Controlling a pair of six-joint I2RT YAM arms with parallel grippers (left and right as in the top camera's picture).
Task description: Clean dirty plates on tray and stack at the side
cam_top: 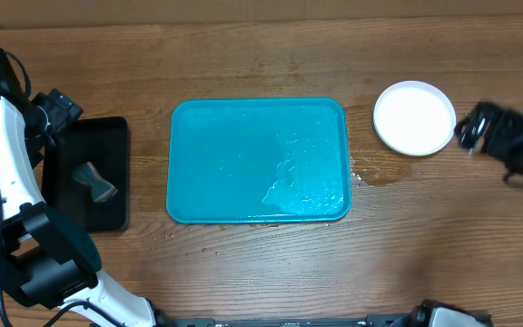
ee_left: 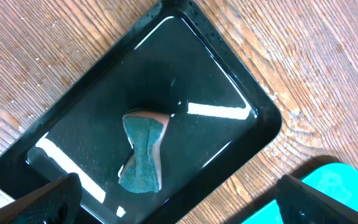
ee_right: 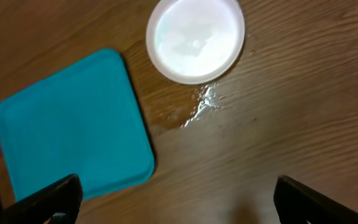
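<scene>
Centrally, the turquoise tray [cam_top: 243,154] lies wet on the table. The white plate [cam_top: 414,118] rests on the wood just off the tray's far right corner. The right gripper [cam_top: 463,129], jaws spread wide and empty, hangs just right of the plate, not touching it.

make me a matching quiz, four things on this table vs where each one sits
1 large turquoise rectangular plastic tray
2 white round plastic plate
3 small black rectangular tray
4 teal and pink sponge

a inside the black tray
b right of the turquoise tray
c centre of the table, wet
d far left of the table

Pairs: 1-c, 2-b, 3-d, 4-a
</scene>
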